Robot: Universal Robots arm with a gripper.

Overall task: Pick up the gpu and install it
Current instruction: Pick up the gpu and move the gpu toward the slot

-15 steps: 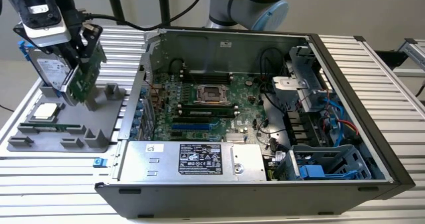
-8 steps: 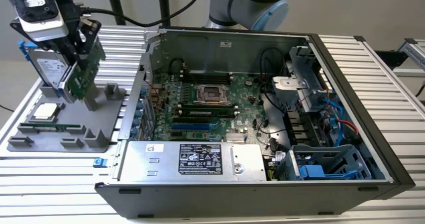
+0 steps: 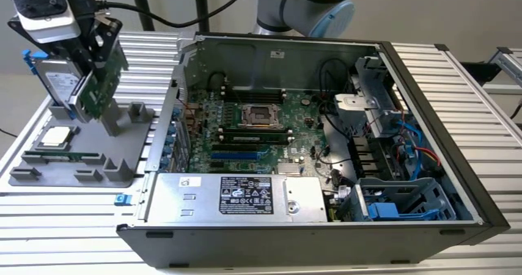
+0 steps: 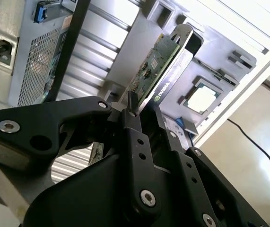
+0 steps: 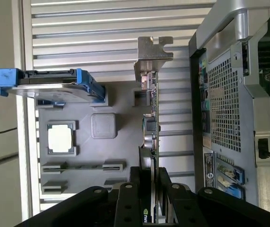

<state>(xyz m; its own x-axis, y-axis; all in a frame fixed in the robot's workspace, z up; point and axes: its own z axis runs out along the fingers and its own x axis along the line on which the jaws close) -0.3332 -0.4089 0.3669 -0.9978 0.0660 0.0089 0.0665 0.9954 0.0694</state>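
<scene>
The gpu (image 3: 99, 87) is a thin card with a green board face. It stands nearly upright over the grey holder tray (image 3: 75, 168) at the exterior view's left. My gripper (image 3: 88, 50) comes down from above and is shut on the card's top edge. In the second wrist view the black fingers (image 4: 134, 126) clamp the gpu (image 4: 162, 64) between its green face and its black shroud. The first wrist view has the gpu (image 5: 150, 124) edge-on between the gripper's (image 5: 150, 178) pads, with its silver bracket (image 5: 153, 49) at the far end. Its lower edge is close to the tray's posts; I cannot tell whether it touches them.
A silver hard drive (image 3: 55, 82) in a blue frame stands in the tray just beside the card. A square processor chip (image 3: 55, 136) lies in a tray pocket. The open computer case (image 3: 456, 183) lies to the exterior view's right, its motherboard (image 3: 244, 134) exposed with blue slots (image 3: 236, 155).
</scene>
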